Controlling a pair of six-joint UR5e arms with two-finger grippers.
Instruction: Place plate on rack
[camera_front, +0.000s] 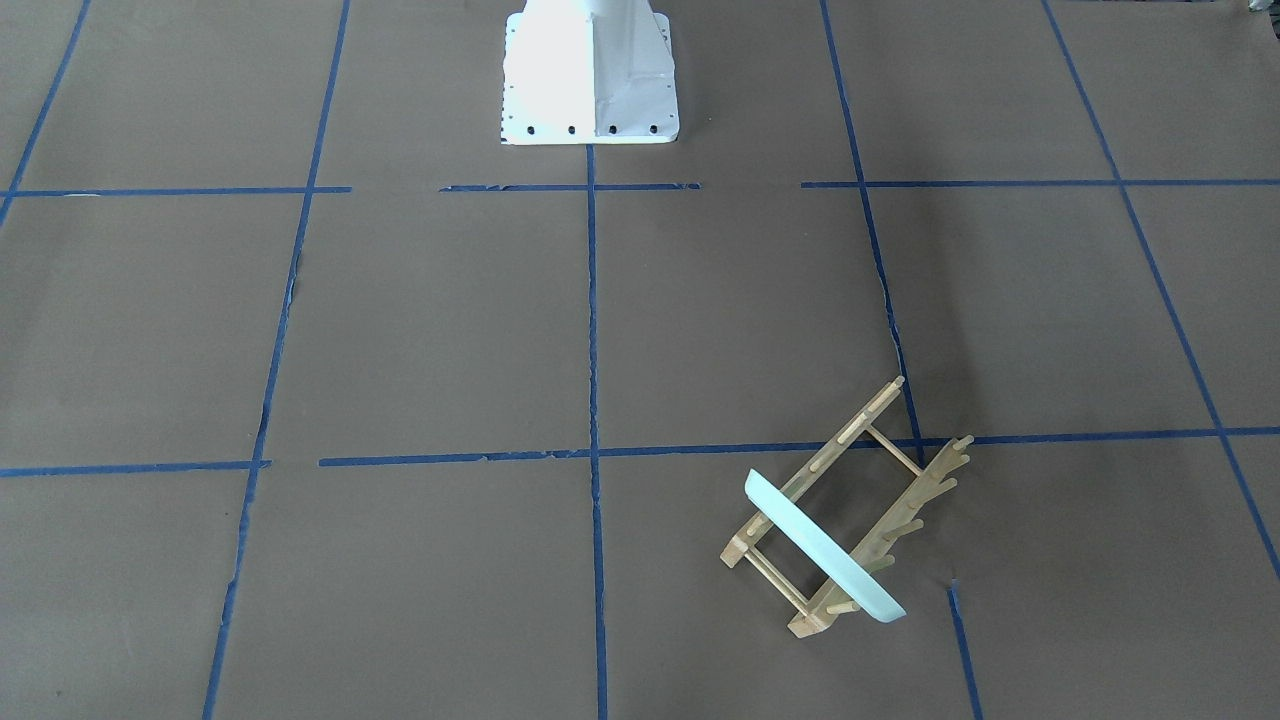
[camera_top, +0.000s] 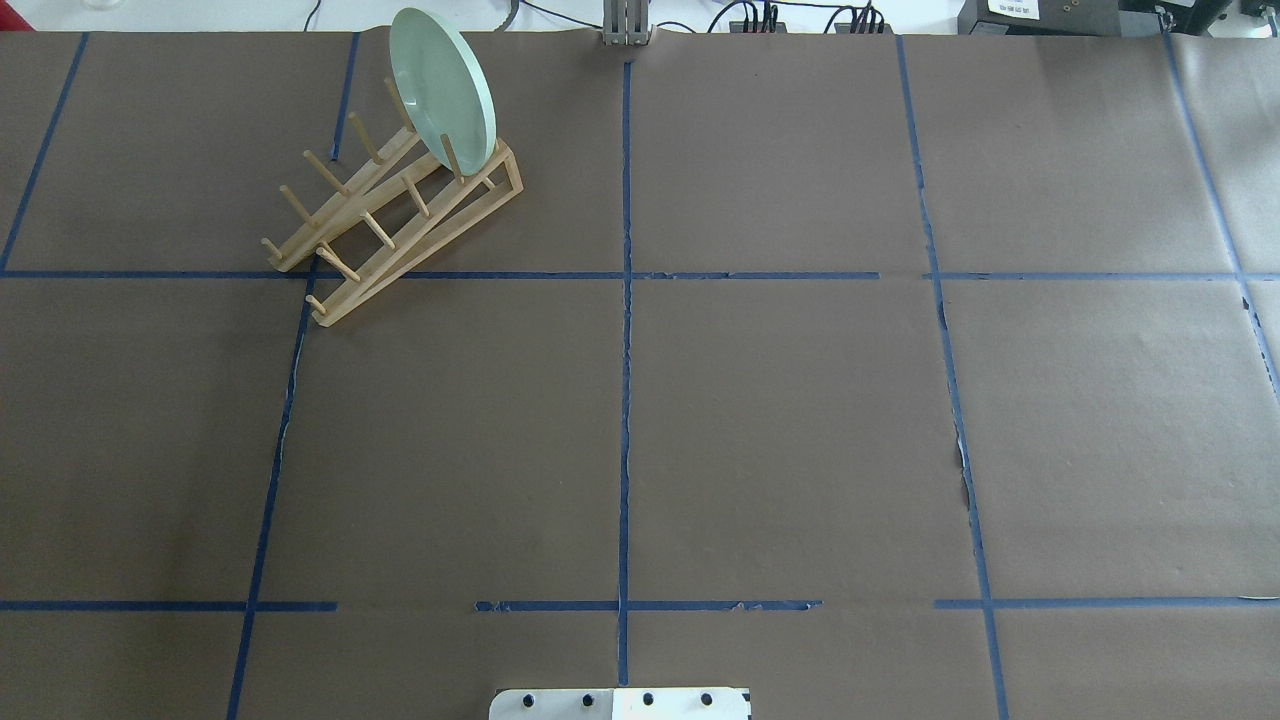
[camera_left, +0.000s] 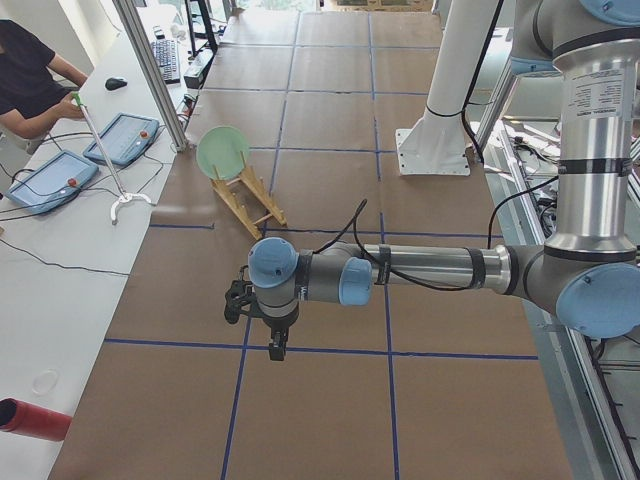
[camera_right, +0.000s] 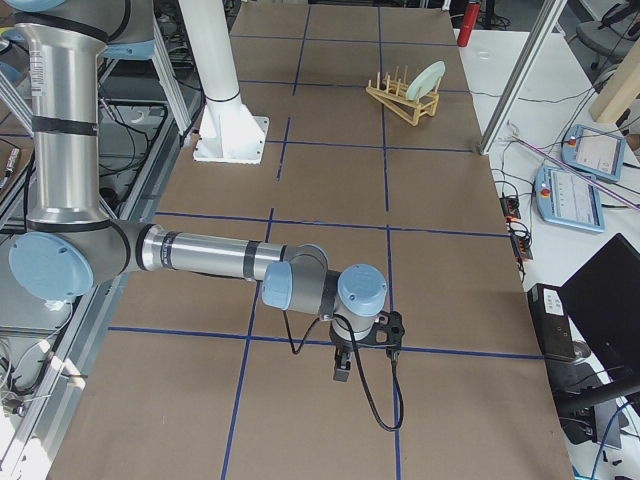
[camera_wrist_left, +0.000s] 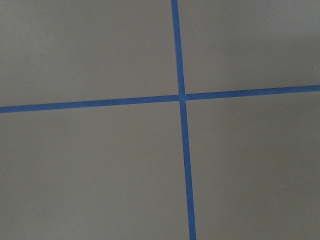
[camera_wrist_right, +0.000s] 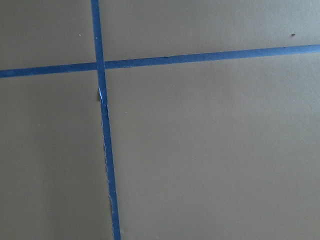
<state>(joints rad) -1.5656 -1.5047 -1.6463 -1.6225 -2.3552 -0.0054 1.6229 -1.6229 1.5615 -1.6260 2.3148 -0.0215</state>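
Note:
The pale mint-green plate stands on edge between the pegs at one end of the light-wood rack, at the table's far left. Both also show in the front view, plate and rack, and in the left view, plate and rack. My left gripper hangs over bare table, well away from the rack. My right gripper hangs over the opposite end of the table. Both show only in the side views, so I cannot tell whether they are open or shut. The wrist views show only brown paper and blue tape.
The white robot base stands at the near middle edge. An operator sits by tablets beyond the table's far side. A red cylinder lies off the table. Blue tape lines grid the brown paper.

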